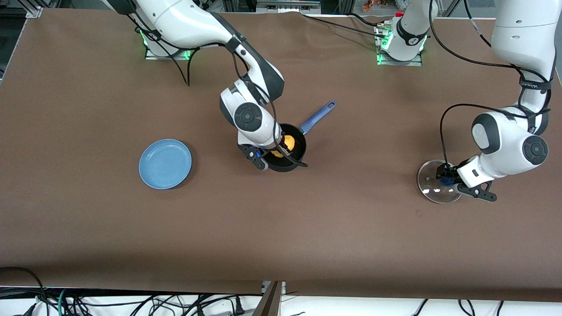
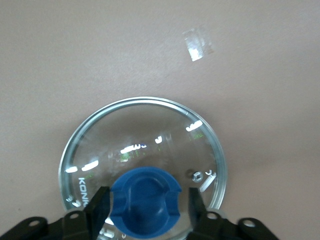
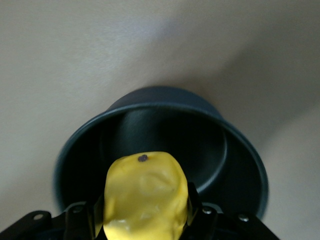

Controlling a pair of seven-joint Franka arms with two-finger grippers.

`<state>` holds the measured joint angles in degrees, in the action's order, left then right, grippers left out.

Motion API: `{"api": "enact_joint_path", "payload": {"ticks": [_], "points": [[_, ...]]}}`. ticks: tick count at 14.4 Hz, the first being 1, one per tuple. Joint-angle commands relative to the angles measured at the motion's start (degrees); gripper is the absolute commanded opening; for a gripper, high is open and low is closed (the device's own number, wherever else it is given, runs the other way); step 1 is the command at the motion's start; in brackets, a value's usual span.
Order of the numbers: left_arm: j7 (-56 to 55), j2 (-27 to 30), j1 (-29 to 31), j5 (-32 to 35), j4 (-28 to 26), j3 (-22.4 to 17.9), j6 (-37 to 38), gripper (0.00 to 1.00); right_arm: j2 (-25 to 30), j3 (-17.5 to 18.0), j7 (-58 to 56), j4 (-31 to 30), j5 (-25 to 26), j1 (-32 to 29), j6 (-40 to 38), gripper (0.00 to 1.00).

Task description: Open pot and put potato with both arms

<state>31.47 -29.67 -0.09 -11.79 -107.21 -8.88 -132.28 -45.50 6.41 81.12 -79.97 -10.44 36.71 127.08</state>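
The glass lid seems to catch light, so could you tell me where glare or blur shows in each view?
Left wrist view: white glints streak the glass lid. Right wrist view: the potato is soft-focused, and the pot casts a wide shadow. Front view: even light, with a faint glint on the lid.

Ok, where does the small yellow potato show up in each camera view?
Front view: the small yellow potato is inside the black saucepan, mid-table, under the right gripper.
Left wrist view: not in it.
Right wrist view: potato held between the gripper's fingers, over the saucepan.
Shared landmark: the saucepan.
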Motion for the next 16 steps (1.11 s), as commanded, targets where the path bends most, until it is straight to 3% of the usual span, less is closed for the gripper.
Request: {"api": "enact_joint_path", "payload": {"ticks": [1,3,4,5,9,12,16], "points": [[-2.9,5.0,0.1,-0.7,3.7,0.7,10.2,1.0,-3.4,-0.5,1.1,2.4,1.7,1.8,2.2,0.35],[-7.9,7.1,-0.2,-0.3,8.1,1.8,18.9,1.0,-4.2,-0.5,1.1,2.3,1.8,2.2,3.2,0.43],[-11.3,8.0,-0.7,1.5,10.9,2.0,23.5,1.0,-4.2,-0.6,1.1,2.3,1.8,2.5,3.1,0.81],[-15.7,8.8,-0.7,3.0,13.7,3.7,27.6,1.0,-3.9,-0.6,1.1,2.3,1.9,2.5,2.9,1.0],[-30.0,14.8,-0.7,5.7,20.8,8.4,40.1,1.0,-1.3,-1.6,0.7,2.5,2.0,2.1,0.2,1.0],[-30.5,18.8,-0.7,5.7,21.6,8.7,42.3,1.0,4.7,-3.1,-0.3,2.6,3.5,1.8,-6.1,1.0],[-30.5,19.5,-0.1,7.7,27.6,8.9,48.1,1.0,13.3,-9.3,-6.8,2.5,3.7,1.4,-19.5,1.0]]}}
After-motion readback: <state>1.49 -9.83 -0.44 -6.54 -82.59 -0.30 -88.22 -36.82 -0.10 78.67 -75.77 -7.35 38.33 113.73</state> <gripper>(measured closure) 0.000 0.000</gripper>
